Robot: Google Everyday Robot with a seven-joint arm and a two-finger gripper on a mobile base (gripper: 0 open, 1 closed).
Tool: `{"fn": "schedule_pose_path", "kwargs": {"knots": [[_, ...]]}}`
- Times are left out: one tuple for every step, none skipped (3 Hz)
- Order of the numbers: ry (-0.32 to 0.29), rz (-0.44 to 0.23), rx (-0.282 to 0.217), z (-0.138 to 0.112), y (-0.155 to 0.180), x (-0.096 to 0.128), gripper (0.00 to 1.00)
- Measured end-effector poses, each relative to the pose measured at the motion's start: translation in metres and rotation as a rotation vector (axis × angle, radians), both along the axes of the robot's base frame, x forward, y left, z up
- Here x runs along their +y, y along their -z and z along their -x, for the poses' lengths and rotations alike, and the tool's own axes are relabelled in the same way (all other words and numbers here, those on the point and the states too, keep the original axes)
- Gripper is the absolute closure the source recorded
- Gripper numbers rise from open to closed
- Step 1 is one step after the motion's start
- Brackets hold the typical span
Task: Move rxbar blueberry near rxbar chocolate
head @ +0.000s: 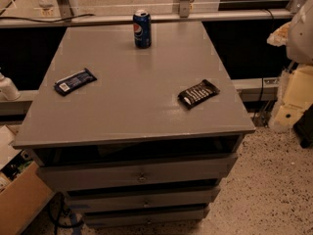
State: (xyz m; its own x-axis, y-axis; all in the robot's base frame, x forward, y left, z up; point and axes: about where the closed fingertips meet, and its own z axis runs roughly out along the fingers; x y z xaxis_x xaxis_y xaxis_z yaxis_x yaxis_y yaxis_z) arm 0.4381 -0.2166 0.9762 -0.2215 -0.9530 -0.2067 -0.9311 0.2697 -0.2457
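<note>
The rxbar blueberry [75, 81] is laid flat at nine o'clock on the desk [137, 106], well apart from the rxbar chocolate [198, 93] at four o'clock; the hand is partly seen at the right edge, but its state cannot be told.

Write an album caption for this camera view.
Grey drawer cabinet: rxbar blueberry at left, rxbar chocolate at right, well apart, a Pepsi can at the back; the gripper is partly in view at the right edge.

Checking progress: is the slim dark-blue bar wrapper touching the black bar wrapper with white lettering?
Apart. The camera view shows the dark-blue wrapper at left, the black wrapper at right, bare grey tabletop between. The gripper is partly in view at the right edge.
</note>
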Motion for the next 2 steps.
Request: {"fn": "schedule_pose_path", "kwargs": {"knots": [[0.0, 0.0, 0.0, 0.0, 0.0, 0.0, 0.0], [-0.032, -0.006, -0.029, -0.0079, -0.007, 0.0057, 0.0]]}}
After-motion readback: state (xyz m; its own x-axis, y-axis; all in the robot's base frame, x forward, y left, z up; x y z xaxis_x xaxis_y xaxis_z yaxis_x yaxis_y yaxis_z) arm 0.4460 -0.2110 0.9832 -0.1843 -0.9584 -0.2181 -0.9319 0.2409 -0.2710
